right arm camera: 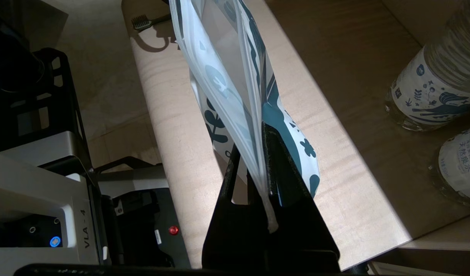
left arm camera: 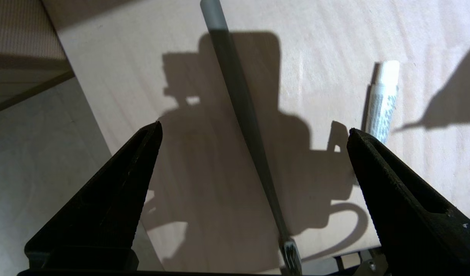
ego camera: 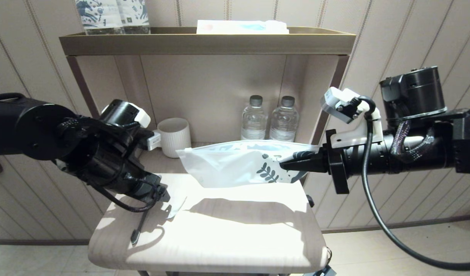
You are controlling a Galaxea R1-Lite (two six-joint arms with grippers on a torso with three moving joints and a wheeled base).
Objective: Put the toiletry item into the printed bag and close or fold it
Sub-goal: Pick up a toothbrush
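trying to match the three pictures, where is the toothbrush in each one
Head view: toothbrush lying at the table's left edge, under the left gripper.
Left wrist view: toothbrush on the table between the open fingers.
Right wrist view: bristle head beyond the bag.
Shared landmark: the pale table.

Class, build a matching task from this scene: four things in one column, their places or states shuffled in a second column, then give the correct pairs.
Things
1. toothbrush
2. printed bag
3. white mug
4. left pincer

Places or states
A. pinched at its leaf-print end and held above the table by the right pincer
B. open, poised over the toothbrush
C. lying flat on the table near its front left edge
D. standing in the shelf recess, left of the two water bottles

Pairs: 1-C, 2-A, 3-D, 4-B
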